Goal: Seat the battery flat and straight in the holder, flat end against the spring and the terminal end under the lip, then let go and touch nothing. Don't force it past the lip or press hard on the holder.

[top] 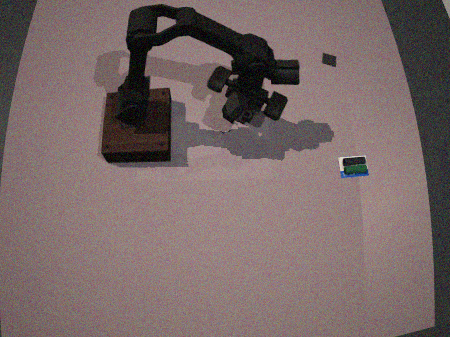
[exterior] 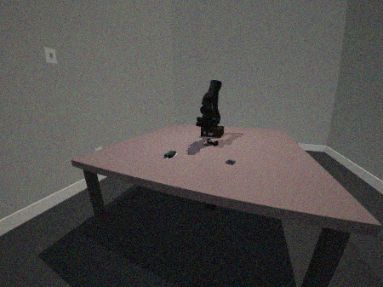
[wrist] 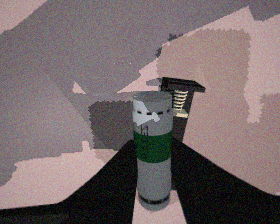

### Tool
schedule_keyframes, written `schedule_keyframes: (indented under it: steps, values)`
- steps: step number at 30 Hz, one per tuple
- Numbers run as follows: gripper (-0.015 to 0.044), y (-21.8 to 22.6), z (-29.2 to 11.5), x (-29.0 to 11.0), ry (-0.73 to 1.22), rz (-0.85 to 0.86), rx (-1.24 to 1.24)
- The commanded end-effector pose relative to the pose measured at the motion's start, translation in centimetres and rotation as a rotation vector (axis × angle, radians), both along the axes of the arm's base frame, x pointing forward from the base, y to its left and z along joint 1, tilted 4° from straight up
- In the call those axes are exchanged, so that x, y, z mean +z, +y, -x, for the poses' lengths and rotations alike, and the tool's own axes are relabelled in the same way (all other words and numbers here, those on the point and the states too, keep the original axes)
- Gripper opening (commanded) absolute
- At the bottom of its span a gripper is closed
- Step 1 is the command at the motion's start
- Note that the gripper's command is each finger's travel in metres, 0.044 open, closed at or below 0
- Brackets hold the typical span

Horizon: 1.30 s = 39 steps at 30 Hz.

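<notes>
- The end effector (wrist: 153,165) is closed on the battery (wrist: 153,150); its two dark fingers press against the cylinder from either side in the wrist view; the fingers stand narrow around it
- The battery is grey with a green band around its middle and a paler, marked cap at the far end; it runs lengthwise out between the fingers, away from the wrist camera
- Just beyond the battery's far end and a little to the right in the wrist view stands a dark part with a coil spring (wrist: 180,98) under a flat black top; it looks like the holder, though I cannot tell for sure from this angle
- In the top view the arm (top: 200,29) reaches from its brown base block (top: 157,144) out over the pink surface (top: 225,252); the end effector (top: 246,111) hangs above that surface, with its shadow spread beneath and beyond it
- A small white, blue and green item (top: 354,166) lies on the surface well apart from the end effector, further out from the base
- A small dark square (top: 329,59) lies well apart on the other side, also beyond the end effector's reach end
- In the exterior view the arm (exterior: 210,108) is small and dark; the fingers are too small to make out there
</notes>
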State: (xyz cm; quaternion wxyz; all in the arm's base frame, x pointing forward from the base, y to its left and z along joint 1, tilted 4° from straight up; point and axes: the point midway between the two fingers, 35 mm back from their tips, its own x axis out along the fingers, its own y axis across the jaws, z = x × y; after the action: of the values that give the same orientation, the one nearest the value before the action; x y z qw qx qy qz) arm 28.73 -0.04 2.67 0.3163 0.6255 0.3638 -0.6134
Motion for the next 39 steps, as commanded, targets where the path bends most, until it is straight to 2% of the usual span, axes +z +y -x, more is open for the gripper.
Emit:
schedule_keyframes:
  steps: [1,11,26,39]
  values:
    - [0.0063,2.6,0.3,1.0,0.003,-0.007,-0.133]
    - [0.0063,3.3,0.5,1.1,0.006,-0.016,-0.181]
    - [0.0063,3.8,0.2,-2.5,-0.126,-0.2,-0.18]
    - [0.0063,3.7,0.2,-3.2,-0.163,-0.263,-0.181]
